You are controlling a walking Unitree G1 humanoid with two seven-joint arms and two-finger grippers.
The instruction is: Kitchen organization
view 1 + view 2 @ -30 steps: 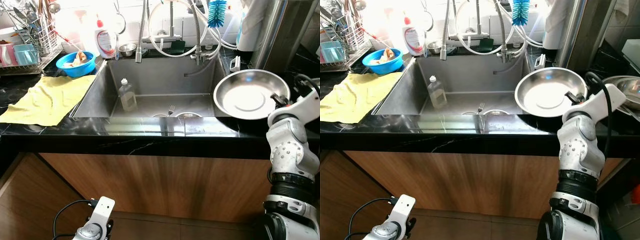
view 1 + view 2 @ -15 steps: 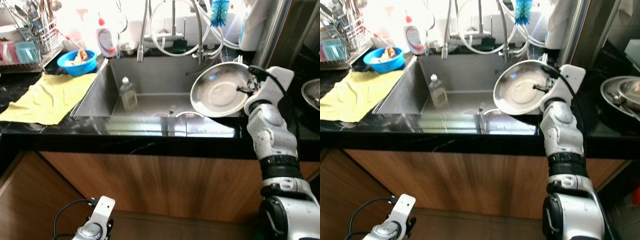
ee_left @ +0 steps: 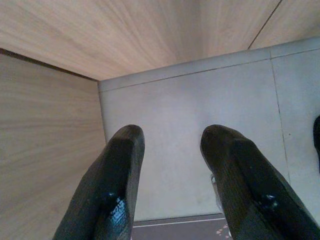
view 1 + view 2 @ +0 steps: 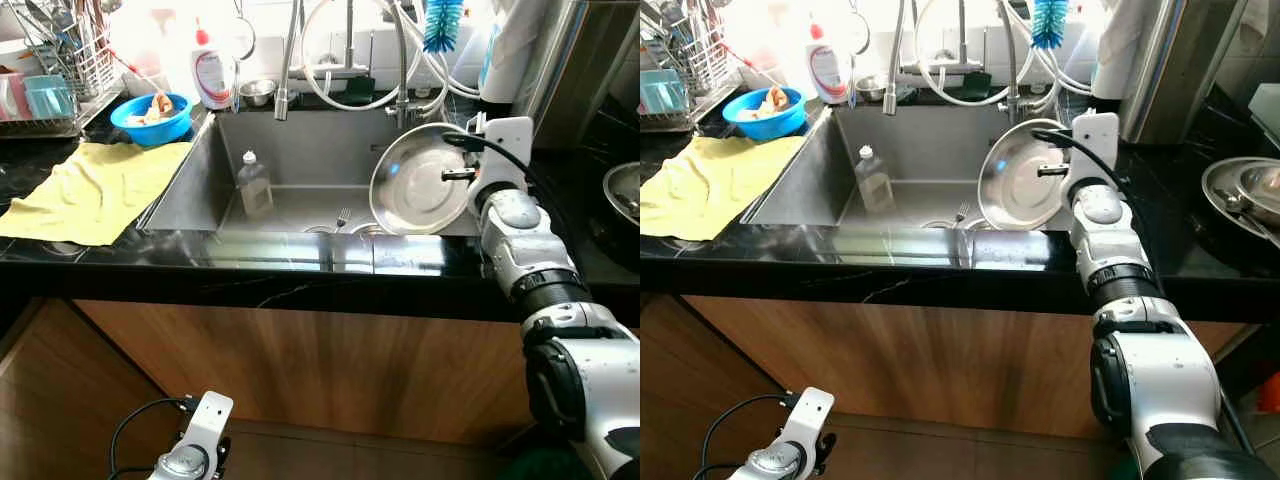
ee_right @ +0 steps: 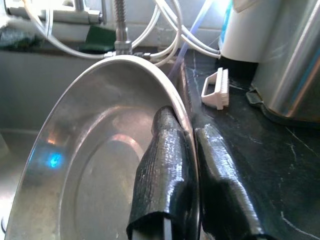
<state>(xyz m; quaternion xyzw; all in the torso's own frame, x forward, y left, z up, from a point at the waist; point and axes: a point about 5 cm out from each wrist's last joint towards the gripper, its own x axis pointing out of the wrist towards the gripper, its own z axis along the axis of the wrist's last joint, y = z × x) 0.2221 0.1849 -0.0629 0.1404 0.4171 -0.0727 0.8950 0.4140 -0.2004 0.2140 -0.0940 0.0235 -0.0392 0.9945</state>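
Swung leftward from the black stone worktop (image 4: 300,262) over the last second, the round, shallow stainless-steel dish (image 4: 420,185) now hangs tipped nearly on edge over the right end of the steel sink (image 4: 200,190), its hollow face turned toward the basin. The right hand (image 5: 192,165) grasps it by the rim, one black finger inside the bowl and the other behind, pressed tight against the thin metal lip.

Below it in the basin lie a fork (image 4: 342,217) and a clear plastic bottle (image 4: 254,187), the bottle standing near the left wall. A yellow cloth (image 4: 85,190) lies spread on the worktop left of the sink, with a blue plastic bowl (image 4: 152,117) beyond it.

The dish looks light and stiff, yet smooth and probably slippery; pinched at a single spot on its edge, it could pivot or slide out between the fingers if tilted further. A hold deep over the rim seems the safest. It would not break if dropped, though it might clatter onto the fork.

The left hand (image 3: 172,177) hangs idle low beside the wooden cabinet front, fingers parted and grasping nothing.
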